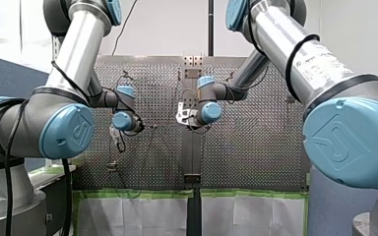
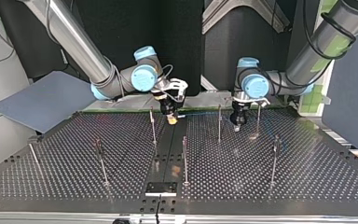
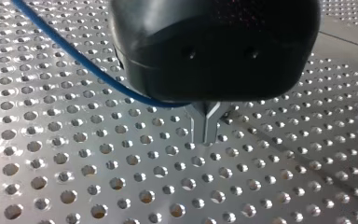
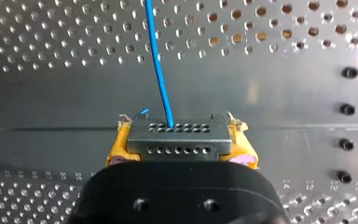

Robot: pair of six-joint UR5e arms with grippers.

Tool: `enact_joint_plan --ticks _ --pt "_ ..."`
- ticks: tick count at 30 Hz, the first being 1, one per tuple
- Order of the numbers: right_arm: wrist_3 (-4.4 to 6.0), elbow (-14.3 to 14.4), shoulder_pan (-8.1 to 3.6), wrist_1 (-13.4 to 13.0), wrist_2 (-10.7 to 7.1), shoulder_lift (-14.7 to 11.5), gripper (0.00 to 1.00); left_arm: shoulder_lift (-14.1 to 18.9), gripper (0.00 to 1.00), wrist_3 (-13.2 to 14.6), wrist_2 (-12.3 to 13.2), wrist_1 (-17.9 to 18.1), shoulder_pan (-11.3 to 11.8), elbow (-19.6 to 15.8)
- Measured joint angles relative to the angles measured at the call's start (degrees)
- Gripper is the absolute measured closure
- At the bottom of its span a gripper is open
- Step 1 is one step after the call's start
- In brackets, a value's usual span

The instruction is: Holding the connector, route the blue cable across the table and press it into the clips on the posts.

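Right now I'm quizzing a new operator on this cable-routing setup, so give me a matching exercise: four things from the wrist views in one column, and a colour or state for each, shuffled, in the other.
Column one
1. connector
2. blue cable
3. my right gripper
4. my left gripper

Column two
A. metal fingers closed together
B. dark, with rows of small holes
C. runs out of a hole in the connector
D. yellow pads clamped on the connector

Pairs: 1-B, 2-C, 3-D, 4-A

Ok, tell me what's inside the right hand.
A dark connector sits between the right hand's yellow pads, the blue cable leaving its holed face. The connector's rear is covered by the hand's black body.
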Motion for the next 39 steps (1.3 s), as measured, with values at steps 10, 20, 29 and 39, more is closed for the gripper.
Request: enact_joint_plan --ticks 10,20,29,39 --pt "-0.14 0.0 -0.55 -0.2 -0.59 0.0 1.00 0.0 0.15 0.9 -1.1 -1.1 -0.4 0.4" --pt "-0.20 0.0 -0.57 -0.2 -0.70 0.0 1.00 1.0 0.00 5.2 -5.6 -5.6 -1.5 0.4" --pt "-0.04 0.0 -0.56 -0.1 -0.78 0.0 1.00 5.4 0.00 8.5 -9.2 -10.3 -3.0 -1.5" --pt "0.02 0.0 -0.56 0.0 -0.79 0.0 1.00 10.5 0.00 10.3 -11.7 -15.4 -5.4 -6.4"
